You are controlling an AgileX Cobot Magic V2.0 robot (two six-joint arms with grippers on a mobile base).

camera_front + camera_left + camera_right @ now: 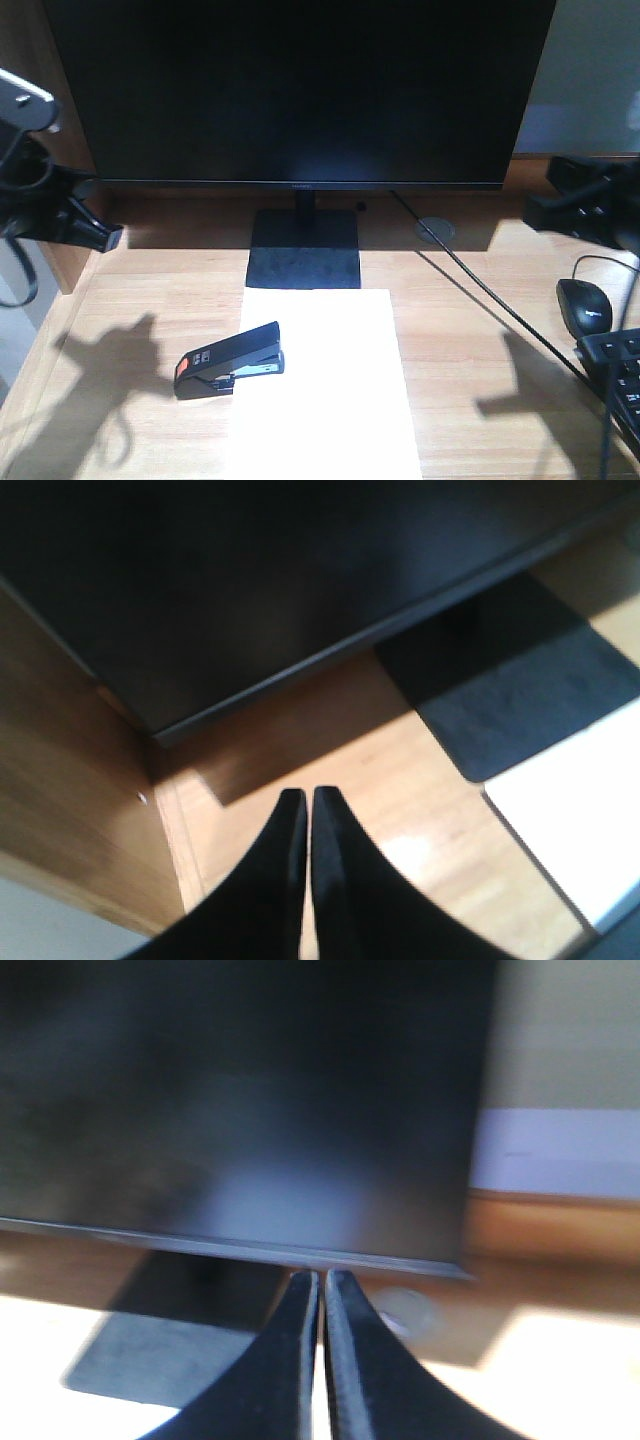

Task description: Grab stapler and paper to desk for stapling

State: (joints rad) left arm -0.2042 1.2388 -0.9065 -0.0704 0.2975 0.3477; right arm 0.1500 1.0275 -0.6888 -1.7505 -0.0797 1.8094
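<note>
**Jaws shut and empty, stapler nearer the left arm**

Both pairs of jaws are pressing together on nothing. The left gripper (306, 798) is hanging over the desk's (150, 300) left edge, the right gripper (322, 1278) far right. The stapler (230, 362) is lying half across the paper's (330, 380) left edge, long axis slanting rightwards and away, nearer the left arm. Behind is sitting the monitor (300, 90).

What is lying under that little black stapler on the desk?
The front end of the stapler rests on the left edge of the white paper; its orange rear end sits on the bare wooden desk. Whether the paper is actually between its jaws cannot be seen.
</note>
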